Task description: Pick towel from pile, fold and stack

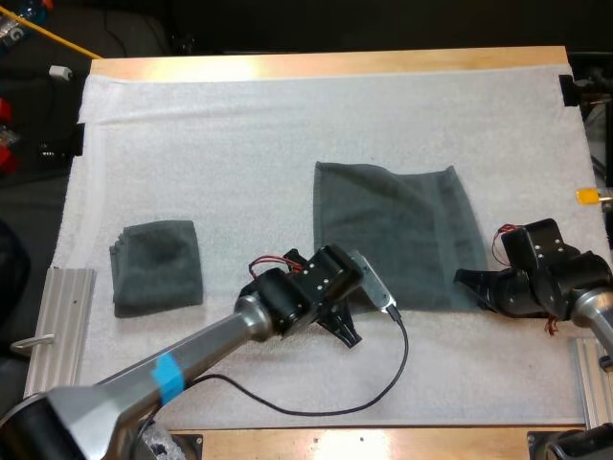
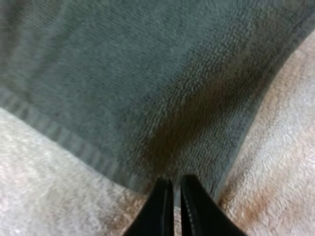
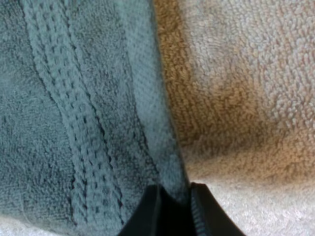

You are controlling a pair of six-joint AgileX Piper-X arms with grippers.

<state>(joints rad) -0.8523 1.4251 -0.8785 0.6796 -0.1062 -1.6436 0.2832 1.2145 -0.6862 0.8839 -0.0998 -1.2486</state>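
Left tool (image 2: 173,184), nearly closed, hovers over the near corner of the spread towel (image 1: 402,230); right tool (image 3: 174,189) clamps its hemmed edge. Two towels lie on the mat (image 1: 239,134): this one mid-mat, a folded towel (image 1: 158,264) well left.

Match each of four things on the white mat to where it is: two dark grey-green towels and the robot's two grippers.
Column one:
1. folded dark grey-green towel
2. spread dark grey-green towel
3. left gripper
4. right gripper

Column two:
A. at the spread towel's near right corner
B. lying flat, right of the middle of the white mat
C. at the spread towel's near left corner
D. alone on the mat's left side in the high view

Pairs: 1-D, 2-B, 3-C, 4-A
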